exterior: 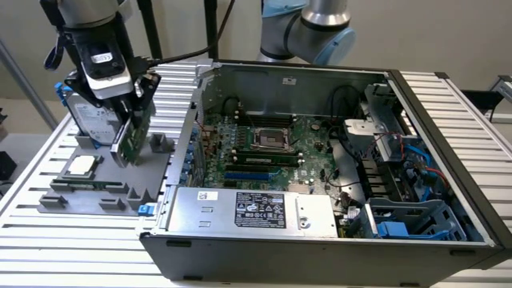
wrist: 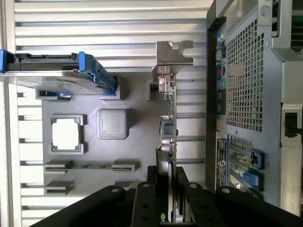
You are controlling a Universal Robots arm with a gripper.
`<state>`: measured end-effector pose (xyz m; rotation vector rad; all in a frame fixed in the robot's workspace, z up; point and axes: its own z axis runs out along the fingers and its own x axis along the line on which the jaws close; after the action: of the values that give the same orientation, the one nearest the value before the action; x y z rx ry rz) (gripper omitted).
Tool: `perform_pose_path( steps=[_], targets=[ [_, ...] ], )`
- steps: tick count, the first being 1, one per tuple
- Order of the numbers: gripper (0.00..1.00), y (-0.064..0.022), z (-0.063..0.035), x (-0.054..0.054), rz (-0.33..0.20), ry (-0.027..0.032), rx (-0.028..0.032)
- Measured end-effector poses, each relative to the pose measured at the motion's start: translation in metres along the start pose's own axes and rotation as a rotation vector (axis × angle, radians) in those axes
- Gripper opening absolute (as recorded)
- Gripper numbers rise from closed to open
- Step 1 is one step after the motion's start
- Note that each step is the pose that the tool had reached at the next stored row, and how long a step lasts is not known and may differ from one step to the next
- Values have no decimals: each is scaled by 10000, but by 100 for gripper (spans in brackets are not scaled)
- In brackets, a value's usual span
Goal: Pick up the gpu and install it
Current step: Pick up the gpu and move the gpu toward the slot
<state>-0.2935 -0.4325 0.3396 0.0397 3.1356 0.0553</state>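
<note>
Far left: hard drive (exterior: 84, 117) upright in the gray tray (exterior: 104, 204). Just beside it the gripper (exterior: 134, 117) hangs over the tray, fingers (wrist: 143, 203) pinching the gpu (exterior: 130, 144) by its upper edge. The card is upright, slightly tilted, its lower edge at the tray (lifted clear or not, cannot tell). Right: open computer case (exterior: 320, 252), no card standing on the motherboard (exterior: 264, 150). Judged: grasp made, install not yet done.

Green gpu (exterior: 134, 137), black pincer (wrist: 168, 178), silver hard drive (exterior: 84, 114) with blue rails (wrist: 97, 71), grey tray (exterior: 80, 204)
</note>
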Motion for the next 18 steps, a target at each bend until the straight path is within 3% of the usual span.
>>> perform_pose_path(
  steps=[4,13,18],
  targets=[
    [27,9,-181,-100,-45,8,-5],
    [27,28,-588,-494,-87,57,-83],
    [27,27,-813,-721,-87,106,-97]
  ],
)
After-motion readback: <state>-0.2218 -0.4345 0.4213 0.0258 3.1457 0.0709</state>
